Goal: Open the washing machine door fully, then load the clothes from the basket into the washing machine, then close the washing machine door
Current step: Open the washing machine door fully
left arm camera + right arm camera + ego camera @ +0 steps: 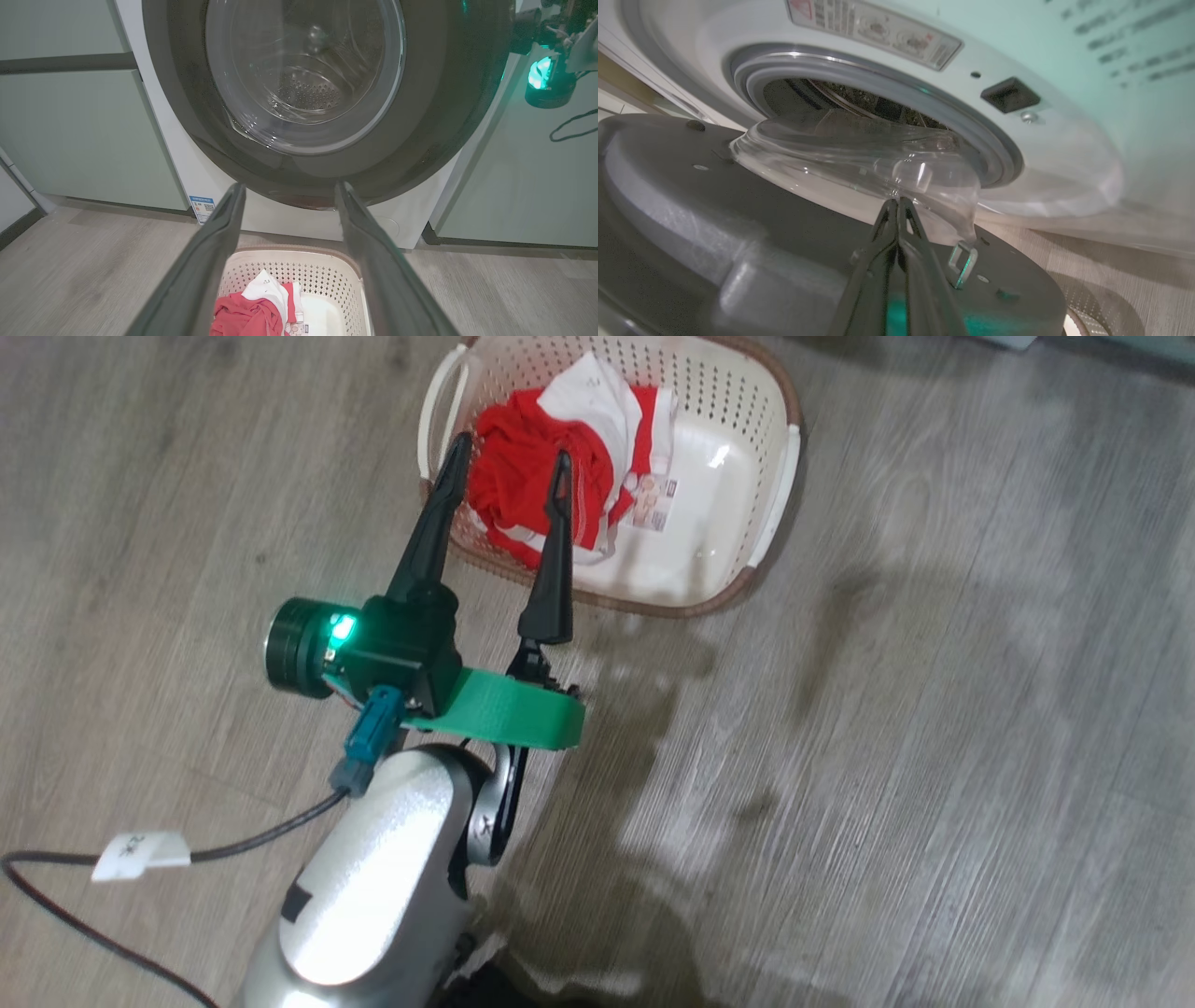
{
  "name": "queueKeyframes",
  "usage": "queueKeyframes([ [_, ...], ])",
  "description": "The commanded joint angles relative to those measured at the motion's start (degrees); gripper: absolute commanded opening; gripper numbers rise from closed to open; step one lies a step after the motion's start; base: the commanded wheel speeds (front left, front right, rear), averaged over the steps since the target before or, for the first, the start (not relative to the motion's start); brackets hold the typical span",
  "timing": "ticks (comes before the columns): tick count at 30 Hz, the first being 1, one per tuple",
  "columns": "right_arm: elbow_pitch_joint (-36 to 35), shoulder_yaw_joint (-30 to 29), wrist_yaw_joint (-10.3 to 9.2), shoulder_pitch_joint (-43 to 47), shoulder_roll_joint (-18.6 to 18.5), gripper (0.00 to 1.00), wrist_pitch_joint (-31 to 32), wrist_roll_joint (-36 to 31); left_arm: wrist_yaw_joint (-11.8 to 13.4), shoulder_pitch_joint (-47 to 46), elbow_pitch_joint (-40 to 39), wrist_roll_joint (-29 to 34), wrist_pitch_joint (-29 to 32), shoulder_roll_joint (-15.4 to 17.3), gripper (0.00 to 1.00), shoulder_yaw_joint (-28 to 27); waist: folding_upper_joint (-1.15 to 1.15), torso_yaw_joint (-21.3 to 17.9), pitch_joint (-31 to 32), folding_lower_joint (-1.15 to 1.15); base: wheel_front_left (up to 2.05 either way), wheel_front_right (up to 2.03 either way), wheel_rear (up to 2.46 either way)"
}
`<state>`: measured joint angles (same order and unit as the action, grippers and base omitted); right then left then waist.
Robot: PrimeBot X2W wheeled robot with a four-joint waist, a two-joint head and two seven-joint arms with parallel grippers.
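The clothes (pixel 509 504) lie in the basket (pixel 714 600), the left gripper (pixel 512 448) above with jaws released. Behind the basket, the washing machine door (pixel 444 116) (ajar) screens the drum (pixel 859 95); the right gripper (pixel 899 203) has its jaws clenched, empty.

We see pale green cabinets (pixel 84 135) standing on a grey wood-grain floor (pixel 934 756), a dark plinth (pixel 514 242) along their foot (a dark gap (pixel 65 63) splits upper and lower fronts); shadows (pixel 653 821) cross the boards.

Red-and-white clothes (pixel 551 476), cream perforated basket (pixel 738 392)
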<state>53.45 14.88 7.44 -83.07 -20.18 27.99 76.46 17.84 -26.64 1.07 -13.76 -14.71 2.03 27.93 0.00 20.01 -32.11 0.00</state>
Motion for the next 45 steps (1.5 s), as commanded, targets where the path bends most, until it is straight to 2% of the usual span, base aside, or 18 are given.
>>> queueKeyframes([
  [1, -1.88, 0.47, 0.05, 0.59, 1.78, 0.00, 0.81, 0.87, -0.02, 1.26, -1.45, 0.39, -0.29, 0.85, 1.00, -1.99, 0.00, 0.09, 1.34, 0.00, 0.00, 0.00, 0.00],
  [7, -3.85, 0.03, 0.05, 5.77, 2.91, 0.00, 1.83, 4.37, -0.51, 3.04, -0.86, 0.33, -0.29, 0.85, 1.00, -2.99, 0.00, 0.47, 5.01, 0.00, 0.00, 0.00, 0.00],
  [24, -7.52, 2.66, 0.05, 20.80, 6.45, 0.00, 4.26, 8.71, -2.42, 9.12, 1.28, 1.34, -0.29, 0.85, 1.00, -6.26, 0.00, 2.69, 15.70, 0.00, 0.00, 0.00, 0.00],
  [33, -10.02, 4.49, 0.05, 27.48, 9.34, 0.00, 5.51, 10.41, -3.35, 12.30, 2.10, 2.38, -0.29, 0.85, 1.00, -8.25, 0.00, 5.54, 20.15, 0.00, 0.00, 0.00, 0.00],
  [45, -11.60, 5.70, 0.05, 32.04, 12.89, 0.00, 5.65, 12.04, -4.72, 14.54, 3.87, 2.48, -0.29, 0.85, 1.00, -8.61, 0.00, 9.64, 22.93, 0.00, 0.00, 0.00, 0.00],
])
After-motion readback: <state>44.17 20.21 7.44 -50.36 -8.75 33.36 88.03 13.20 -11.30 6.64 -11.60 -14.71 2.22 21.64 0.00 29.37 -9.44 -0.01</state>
